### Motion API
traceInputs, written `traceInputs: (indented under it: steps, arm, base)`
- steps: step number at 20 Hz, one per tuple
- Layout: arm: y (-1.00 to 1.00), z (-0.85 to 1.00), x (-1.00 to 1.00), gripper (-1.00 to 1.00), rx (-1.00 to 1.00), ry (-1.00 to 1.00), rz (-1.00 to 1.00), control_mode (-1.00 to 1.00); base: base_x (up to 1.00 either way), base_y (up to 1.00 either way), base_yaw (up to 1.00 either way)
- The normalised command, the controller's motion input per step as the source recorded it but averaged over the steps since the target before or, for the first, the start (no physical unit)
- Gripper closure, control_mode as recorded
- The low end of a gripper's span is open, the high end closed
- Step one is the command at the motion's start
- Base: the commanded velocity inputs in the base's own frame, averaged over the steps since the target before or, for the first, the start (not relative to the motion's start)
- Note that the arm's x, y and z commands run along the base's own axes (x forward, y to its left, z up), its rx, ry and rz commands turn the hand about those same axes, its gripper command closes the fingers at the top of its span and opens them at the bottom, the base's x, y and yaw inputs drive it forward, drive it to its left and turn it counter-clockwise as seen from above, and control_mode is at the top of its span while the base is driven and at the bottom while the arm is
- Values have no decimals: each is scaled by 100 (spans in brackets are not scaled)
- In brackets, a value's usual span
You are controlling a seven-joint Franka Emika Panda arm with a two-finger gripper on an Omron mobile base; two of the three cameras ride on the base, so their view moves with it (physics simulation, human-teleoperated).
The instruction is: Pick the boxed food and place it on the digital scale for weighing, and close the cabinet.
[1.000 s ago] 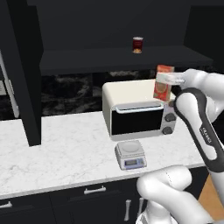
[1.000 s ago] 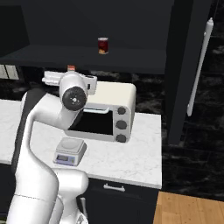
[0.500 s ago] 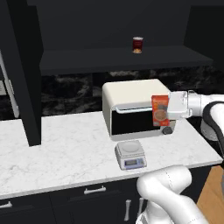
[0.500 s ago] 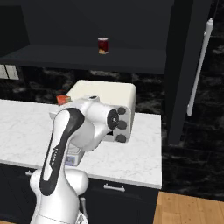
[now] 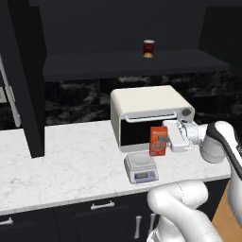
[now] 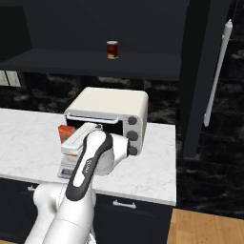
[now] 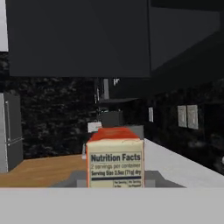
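Orange-red cardboard is clamped in the gripper: the boxed food is held upright by jaws closed on its side, the hand reaching in level from the box's 3 o'clock in the left base view. The box is carried in the air in front of the cream toaster oven, with its lower edge just above the far right corner of the digital scale; whether box and platform touch cannot be told. The scale is seen sitting on the white marble counter directly before the oven, its bluish display facing the robot.

From the right base view the box is partly covered by the white hand, at 9 o'clock of the arm's elbow, with the scale below it and largely hidden behind the arm. In the hand view the box is shown close up between the finger tips, its "Nutrition Facts" panel turned to the camera under an orange-red top.

A dark red can is left standing on the open shelf at 12 o'clock of the oven. The cabinet is seen black and standing open, one door with its long silver bar handle swung out at 3 o'clock of the shelf in the right base view
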Motion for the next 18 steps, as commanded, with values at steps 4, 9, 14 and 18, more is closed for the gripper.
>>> traceInputs:
  steps: [4,9,14,18]
  arm:
    - [13,-41,28,100,6,-2,15,-100]
    - [1,-32,28,100,1,0,5,-100]
    - [0,-15,22,100,0,0,0,-100]
    - [0,-20,18,100,0,-1,0,-100]
  base:
    - [0,0,0]
    - [0,0,0]
    - [0,0,0]
    - [0,0,0]
